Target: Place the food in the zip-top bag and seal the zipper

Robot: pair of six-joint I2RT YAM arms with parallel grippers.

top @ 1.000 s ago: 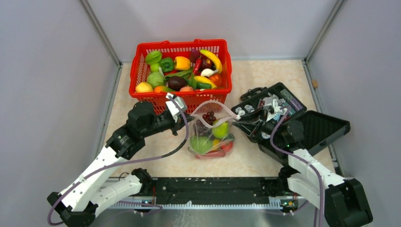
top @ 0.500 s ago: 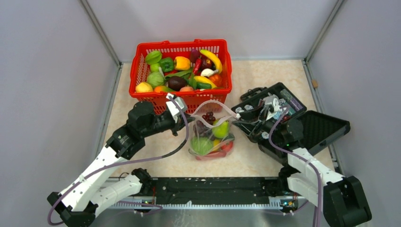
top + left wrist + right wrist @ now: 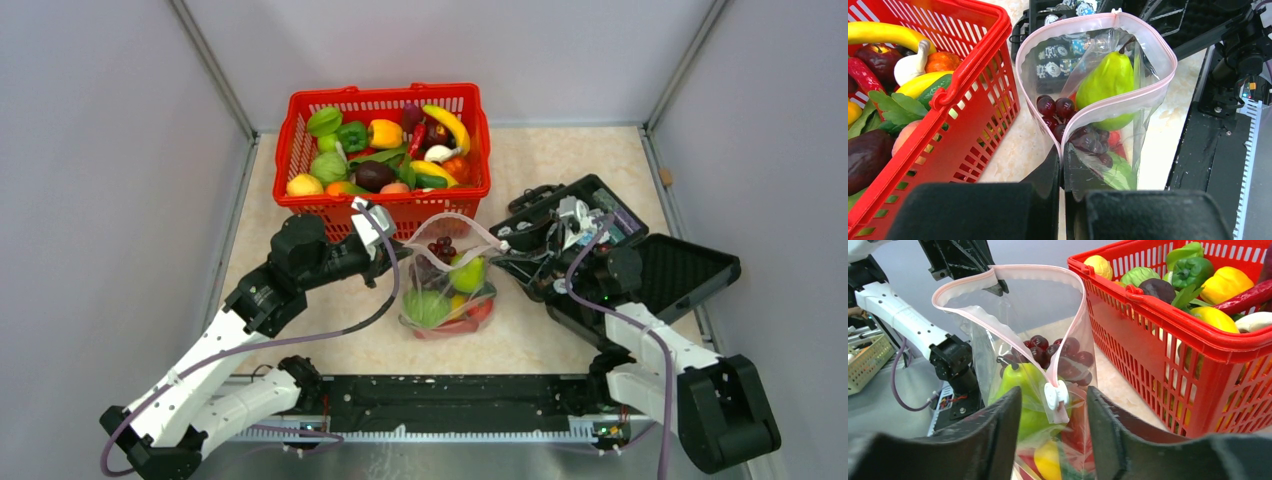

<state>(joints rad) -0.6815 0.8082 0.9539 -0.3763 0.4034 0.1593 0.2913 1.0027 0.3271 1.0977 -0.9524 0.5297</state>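
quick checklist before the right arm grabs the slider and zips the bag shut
1. left gripper pinching one end of the zipper on the zip-top bag: ok
2. right gripper open, fingers on either side of the white slider, not gripping it: ok
3. zipper closed: not ok, the mouth gapes wide
4. pear and grapes below the zipper line: cannot tell, the pear's stem stands close to the strip
5. bag apart from the red basket: ok, bare table shows between them

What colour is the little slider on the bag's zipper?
The slider is white; right wrist view shows it best.
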